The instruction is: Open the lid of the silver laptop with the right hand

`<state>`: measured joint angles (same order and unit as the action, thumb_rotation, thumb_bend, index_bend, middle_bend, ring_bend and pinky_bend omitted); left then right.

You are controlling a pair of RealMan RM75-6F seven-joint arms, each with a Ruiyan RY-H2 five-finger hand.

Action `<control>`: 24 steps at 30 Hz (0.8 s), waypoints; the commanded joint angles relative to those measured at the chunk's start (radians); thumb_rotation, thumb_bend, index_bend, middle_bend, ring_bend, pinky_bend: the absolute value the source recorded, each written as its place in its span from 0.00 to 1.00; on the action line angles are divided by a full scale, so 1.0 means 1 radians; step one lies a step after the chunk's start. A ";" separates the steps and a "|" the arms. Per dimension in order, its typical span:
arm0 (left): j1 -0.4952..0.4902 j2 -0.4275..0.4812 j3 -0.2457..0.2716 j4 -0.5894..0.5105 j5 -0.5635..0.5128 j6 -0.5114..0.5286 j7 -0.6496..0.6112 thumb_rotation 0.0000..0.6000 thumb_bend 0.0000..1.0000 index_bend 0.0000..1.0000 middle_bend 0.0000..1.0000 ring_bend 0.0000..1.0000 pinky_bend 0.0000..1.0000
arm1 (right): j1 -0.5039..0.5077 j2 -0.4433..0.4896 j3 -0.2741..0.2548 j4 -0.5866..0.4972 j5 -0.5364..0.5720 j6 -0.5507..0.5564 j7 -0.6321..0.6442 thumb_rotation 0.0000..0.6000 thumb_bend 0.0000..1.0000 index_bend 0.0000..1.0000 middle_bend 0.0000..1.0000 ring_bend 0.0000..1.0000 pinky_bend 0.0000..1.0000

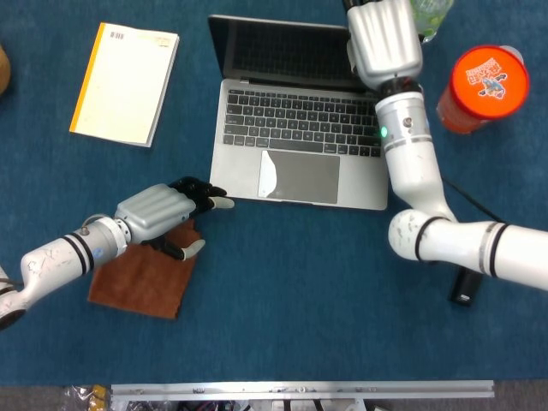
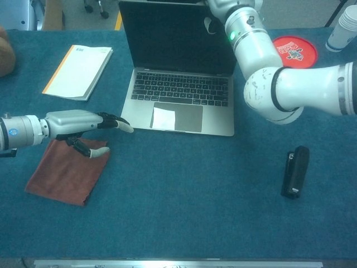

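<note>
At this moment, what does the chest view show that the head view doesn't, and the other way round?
Only the chest view shows the stack of paper cups at the far right edge and the whole black device lying on the table; the head view catches only its end. Only the head view shows the back of the right robot hand at the lid's top edge and the base of the green bottle. Both share the open silver laptop, the yellow-spined notebook, the red canister, the brown cloth and the left robot hand.
</note>
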<state>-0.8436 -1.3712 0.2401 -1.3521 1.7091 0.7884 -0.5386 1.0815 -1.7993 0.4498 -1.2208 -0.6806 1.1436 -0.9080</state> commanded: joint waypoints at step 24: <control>0.012 0.030 -0.014 -0.025 -0.032 0.017 0.032 0.60 0.47 0.08 0.03 0.00 0.00 | 0.036 0.007 0.034 0.039 -0.012 -0.025 0.083 1.00 0.31 0.05 0.14 0.00 0.06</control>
<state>-0.8347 -1.3464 0.2286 -1.3743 1.6809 0.8012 -0.5086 1.1353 -1.8259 0.4870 -1.1084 -0.6722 1.0976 -0.8369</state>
